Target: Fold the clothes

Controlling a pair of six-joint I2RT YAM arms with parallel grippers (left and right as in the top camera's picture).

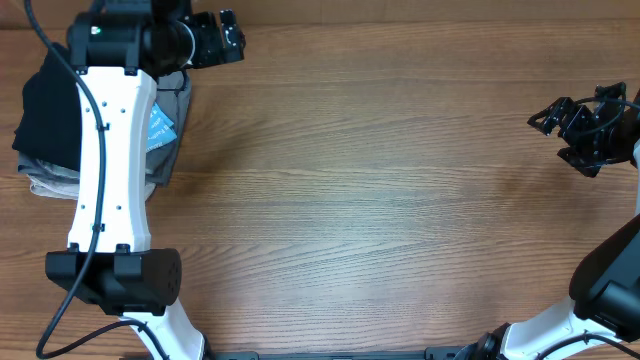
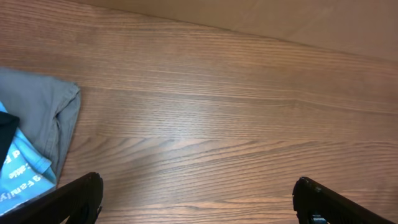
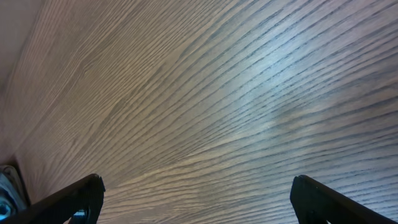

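The black T-shirt lies folded on top of a pile of garments at the far left of the table, partly hidden under my left arm. A sliver of it shows at the left edge of the left wrist view. My left gripper is open and empty, to the right of the pile over bare wood. My right gripper is open and empty at the far right, above bare table.
Folded grey garments lie under the black shirt and show in the left wrist view. A light-blue patterned garment lies on the pile's right side. The wooden table stretches between the arms.
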